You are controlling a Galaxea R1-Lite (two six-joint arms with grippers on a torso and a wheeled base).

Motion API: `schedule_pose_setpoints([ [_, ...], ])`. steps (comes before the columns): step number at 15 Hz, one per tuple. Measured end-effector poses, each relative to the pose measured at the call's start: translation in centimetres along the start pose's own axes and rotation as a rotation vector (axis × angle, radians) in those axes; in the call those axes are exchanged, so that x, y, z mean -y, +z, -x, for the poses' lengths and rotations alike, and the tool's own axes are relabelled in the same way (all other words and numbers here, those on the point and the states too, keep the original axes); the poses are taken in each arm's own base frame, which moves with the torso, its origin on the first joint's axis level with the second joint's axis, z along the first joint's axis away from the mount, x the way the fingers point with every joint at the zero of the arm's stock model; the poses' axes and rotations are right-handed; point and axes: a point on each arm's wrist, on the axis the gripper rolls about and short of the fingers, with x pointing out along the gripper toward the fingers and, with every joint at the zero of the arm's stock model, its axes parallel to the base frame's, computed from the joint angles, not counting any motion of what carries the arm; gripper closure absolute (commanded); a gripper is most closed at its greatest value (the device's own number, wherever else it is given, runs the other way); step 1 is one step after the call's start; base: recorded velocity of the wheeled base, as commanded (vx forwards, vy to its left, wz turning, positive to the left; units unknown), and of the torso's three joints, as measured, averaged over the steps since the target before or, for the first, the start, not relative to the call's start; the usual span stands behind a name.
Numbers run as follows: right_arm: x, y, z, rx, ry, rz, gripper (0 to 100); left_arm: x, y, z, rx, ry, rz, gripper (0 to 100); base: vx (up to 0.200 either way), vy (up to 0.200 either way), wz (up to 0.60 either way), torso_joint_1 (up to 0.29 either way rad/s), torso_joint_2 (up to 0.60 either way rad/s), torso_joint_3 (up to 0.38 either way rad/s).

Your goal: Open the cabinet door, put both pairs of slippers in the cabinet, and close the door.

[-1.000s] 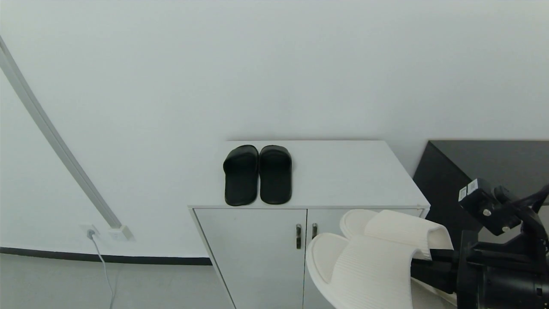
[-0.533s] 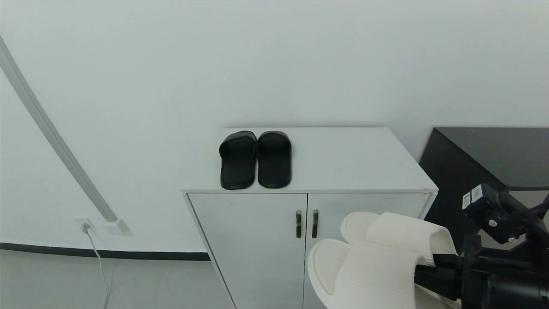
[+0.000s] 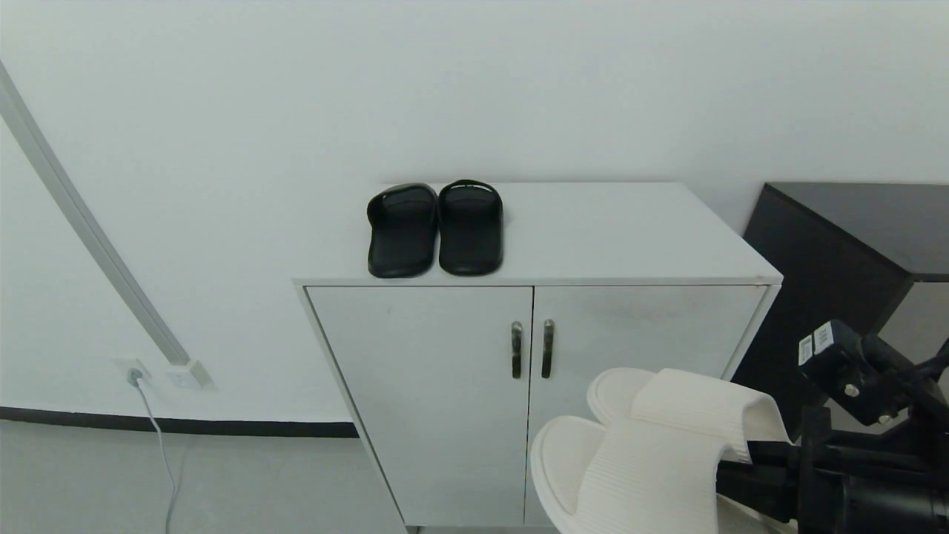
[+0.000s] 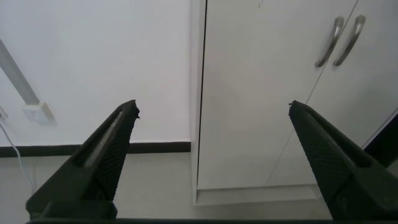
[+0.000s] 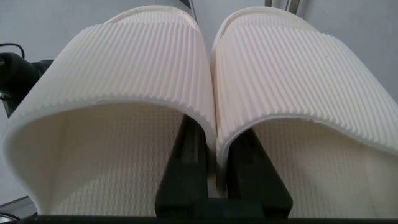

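A white two-door cabinet stands against the wall with both doors shut, its two dark handles side by side at the centre. A pair of black slippers lies on its top, left of the middle. In front of the lower part of the right-hand door hangs a pair of white ribbed slippers, with my right gripper shut on their two inner strap sides. My left gripper is open and holds nothing, low before the cabinet's left door, with the handles beyond it.
A black desk stands close to the cabinet's right side. On the wall to the left are a slanted cable duct and a socket with a plugged-in cable. Bare floor lies left of the cabinet.
The whole picture has shifted: the camera moved, so the cabinet sits higher in view with more of its doors showing. The white slippers stay held in the right gripper.
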Motion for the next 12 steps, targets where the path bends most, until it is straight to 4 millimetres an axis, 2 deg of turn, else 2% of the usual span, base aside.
schedule_pose_setpoints([
  [12, -0.12, -0.26, -0.10, -0.012, 0.007, 0.001, 100, 0.00, -0.04, -0.01, -0.001, -0.001, -0.015, 0, 0.000, 0.000, 0.00, -0.145, 0.48, 0.334],
])
